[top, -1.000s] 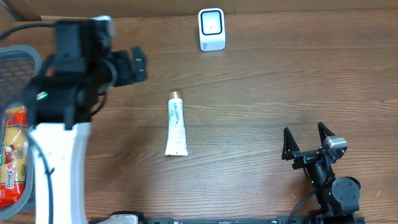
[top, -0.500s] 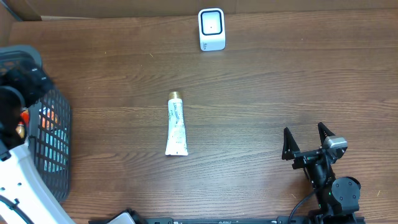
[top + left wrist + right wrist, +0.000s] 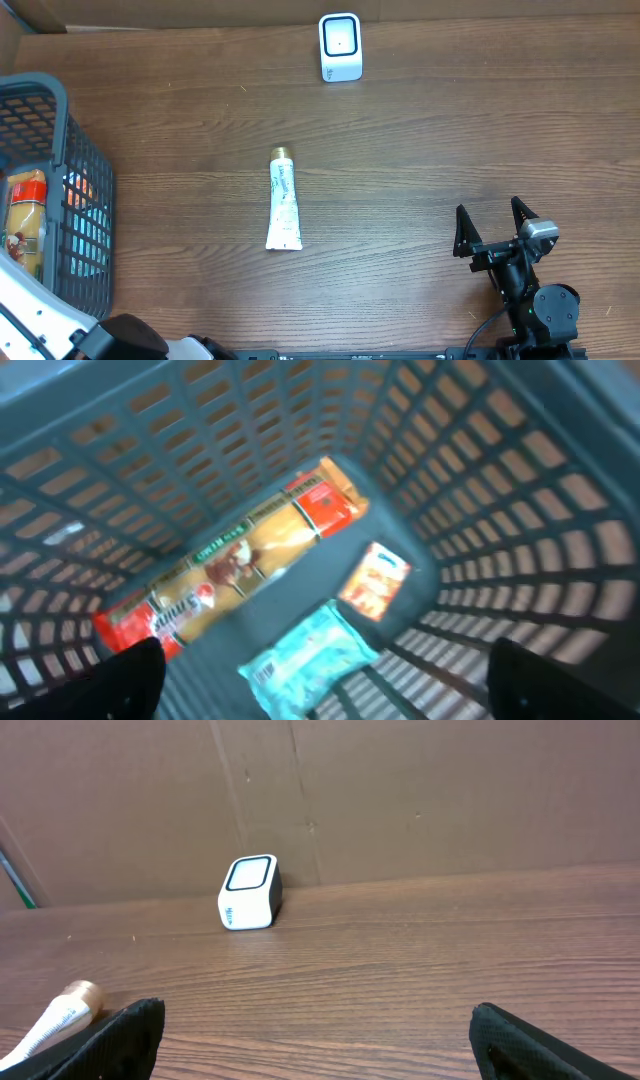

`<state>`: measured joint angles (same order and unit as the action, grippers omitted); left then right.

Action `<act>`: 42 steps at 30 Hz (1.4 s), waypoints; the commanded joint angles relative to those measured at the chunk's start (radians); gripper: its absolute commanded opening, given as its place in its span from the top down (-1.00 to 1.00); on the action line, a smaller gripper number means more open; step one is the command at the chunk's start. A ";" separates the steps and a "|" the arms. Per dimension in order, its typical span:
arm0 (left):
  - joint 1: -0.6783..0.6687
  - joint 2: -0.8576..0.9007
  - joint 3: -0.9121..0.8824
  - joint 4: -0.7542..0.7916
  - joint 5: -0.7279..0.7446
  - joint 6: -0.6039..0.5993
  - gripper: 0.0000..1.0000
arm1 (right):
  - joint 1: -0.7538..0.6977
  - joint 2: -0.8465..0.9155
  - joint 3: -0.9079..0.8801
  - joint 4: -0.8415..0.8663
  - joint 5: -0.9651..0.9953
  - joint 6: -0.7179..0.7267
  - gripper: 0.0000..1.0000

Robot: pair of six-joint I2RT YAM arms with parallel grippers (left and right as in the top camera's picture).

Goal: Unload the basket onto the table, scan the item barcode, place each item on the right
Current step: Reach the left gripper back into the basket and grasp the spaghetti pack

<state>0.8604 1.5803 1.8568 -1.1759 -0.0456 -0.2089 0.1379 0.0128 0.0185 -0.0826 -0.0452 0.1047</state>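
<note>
Tube [image 3: 283,212], white with a gold cap, lies flat on the wooden bench [image 3: 420,140] in the middle of the overhead frame. Its cap points toward the top edge, where we see the white scanner [image 3: 340,47] standing well apart from it. At lower right, our right pincer [image 3: 489,218] sits wide open and empty. Our left pincer [image 3: 325,670], fingers spread with nothing between them, looks down into the dark basket [image 3: 60,110] at the left edge, over a pasta packet [image 3: 235,570], an orange sachet [image 3: 375,578] and a pale blue pouch [image 3: 305,655].

Left claw [image 3: 325,678] now above basket [image 3: 505,490]
</note>
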 commanded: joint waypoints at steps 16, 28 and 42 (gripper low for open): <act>0.069 0.185 -0.423 0.484 -0.125 0.538 -0.99 | -0.003 -0.010 -0.011 0.003 -0.001 0.003 -1.00; 0.090 0.451 -0.423 0.549 -0.078 0.729 -0.93 | -0.003 -0.010 -0.011 0.003 -0.001 0.004 -1.00; 0.113 0.554 -0.423 0.528 -0.353 0.563 -0.92 | -0.003 -0.010 -0.011 0.003 -0.001 0.003 -1.00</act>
<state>0.9516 2.0388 1.4712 -0.6247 -0.1917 0.4480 0.1379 0.0128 0.0185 -0.0830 -0.0452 0.1047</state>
